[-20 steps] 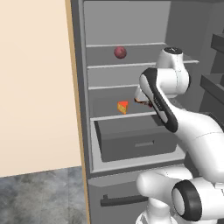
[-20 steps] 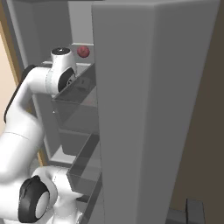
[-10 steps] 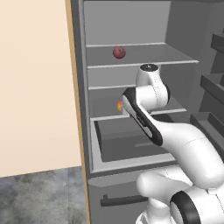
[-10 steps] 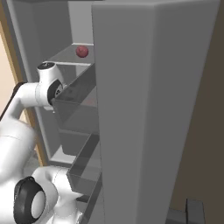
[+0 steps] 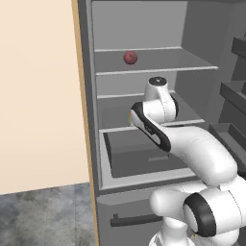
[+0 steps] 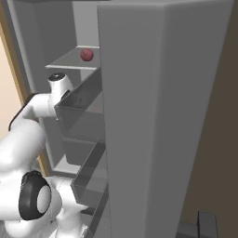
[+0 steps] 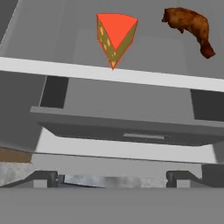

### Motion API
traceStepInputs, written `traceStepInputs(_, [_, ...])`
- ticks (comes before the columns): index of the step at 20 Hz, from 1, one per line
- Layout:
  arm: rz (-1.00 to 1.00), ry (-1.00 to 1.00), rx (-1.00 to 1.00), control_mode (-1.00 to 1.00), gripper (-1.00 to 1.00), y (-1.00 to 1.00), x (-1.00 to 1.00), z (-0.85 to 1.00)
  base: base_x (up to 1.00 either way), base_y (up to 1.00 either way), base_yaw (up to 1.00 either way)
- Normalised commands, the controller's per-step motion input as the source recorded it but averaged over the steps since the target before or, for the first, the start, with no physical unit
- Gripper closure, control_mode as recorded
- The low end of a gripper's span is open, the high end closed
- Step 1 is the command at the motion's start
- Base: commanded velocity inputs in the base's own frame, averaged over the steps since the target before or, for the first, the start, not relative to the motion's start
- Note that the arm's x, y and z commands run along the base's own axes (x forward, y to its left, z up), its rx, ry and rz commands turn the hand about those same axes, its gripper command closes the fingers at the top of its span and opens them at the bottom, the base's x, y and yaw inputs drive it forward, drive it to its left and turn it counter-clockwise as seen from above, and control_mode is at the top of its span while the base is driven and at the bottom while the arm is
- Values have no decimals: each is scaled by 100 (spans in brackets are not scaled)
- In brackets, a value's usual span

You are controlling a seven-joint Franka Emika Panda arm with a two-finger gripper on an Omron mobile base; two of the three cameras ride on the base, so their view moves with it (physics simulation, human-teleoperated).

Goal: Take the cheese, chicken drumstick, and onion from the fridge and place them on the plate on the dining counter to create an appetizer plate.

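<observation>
Here the arm point(image 5: 158, 115) bends into the fridge point(image 5: 144, 144), jaws wide.

Left base view: behind-left of arm, facing into the open fridge point(image 5: 144, 101), mid range, onion point(image 5: 130, 57) at 12 o'clock. Right base view: behind-right, close along the door, sharing that shelf and onion point(image 6: 86, 54). Hand view: near, looking at cheese point(image 7: 114, 38) at 12, drumstick point(image 7: 189, 28) at 1.
</observation>
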Motion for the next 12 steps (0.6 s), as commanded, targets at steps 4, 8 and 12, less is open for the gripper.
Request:
traceStepInputs(4, [0, 0, 0, -100, -100, 0, 81, 0, 0, 0, 0])
traceStepInputs(8, [0, 0, 0, -100, -100, 0, 73, -9, 0, 0, 0])
traceStepInputs(12, [0, 0, 0, -100, -100, 0, 57, -24, 0, 0, 0])
